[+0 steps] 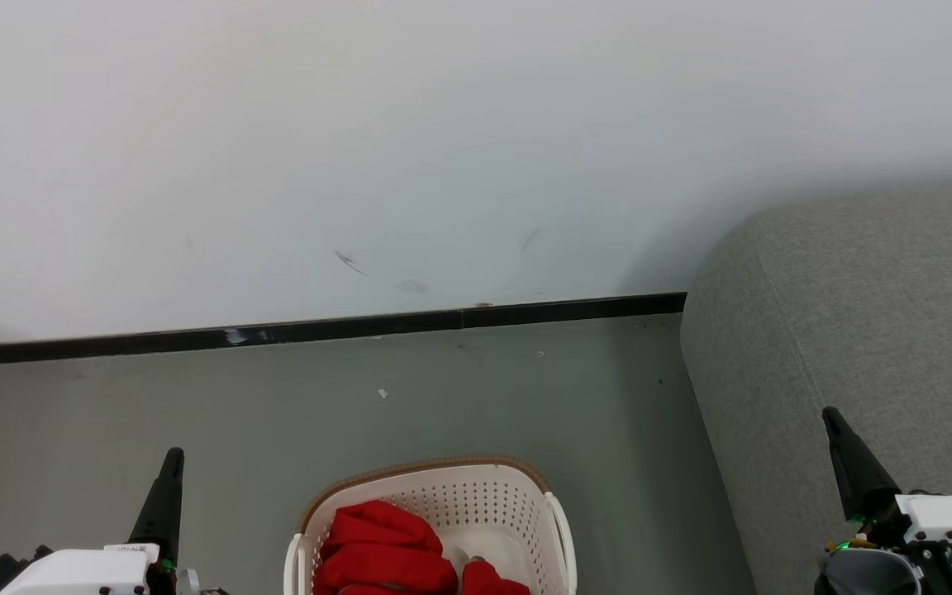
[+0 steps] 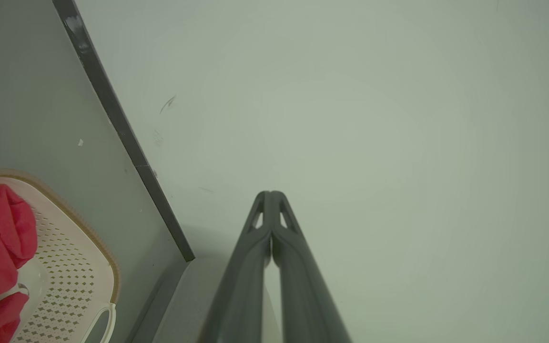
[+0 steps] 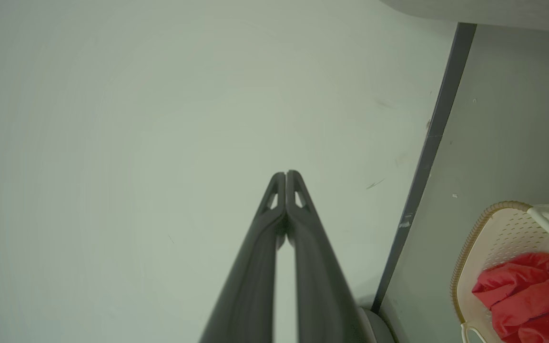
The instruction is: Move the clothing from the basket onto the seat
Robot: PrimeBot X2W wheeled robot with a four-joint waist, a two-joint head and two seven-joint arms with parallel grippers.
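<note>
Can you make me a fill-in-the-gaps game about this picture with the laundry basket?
The clothing in the basket is ____.
The grey seat is on the robot's ____ side.
The fingers of the left gripper and the right gripper are ____, not open.
Missing words: red, right, shut.

The basket point(image 1: 560, 516) stands on the floor point(image 1: 525, 388) between the left tool point(image 1: 173, 459) and the right tool point(image 1: 832, 420), nearer the left one, with the clothing point(image 1: 381, 545) heaped inside it toward the left tool's side. The seat point(image 1: 856, 314) spreads beyond the right tool, on that tool's side of the basket and apart from it. Ahead of the left tool's tip the floor runs to a baseboard point(image 1: 360, 328) at the foot of the wall point(image 1: 443, 149).
</note>
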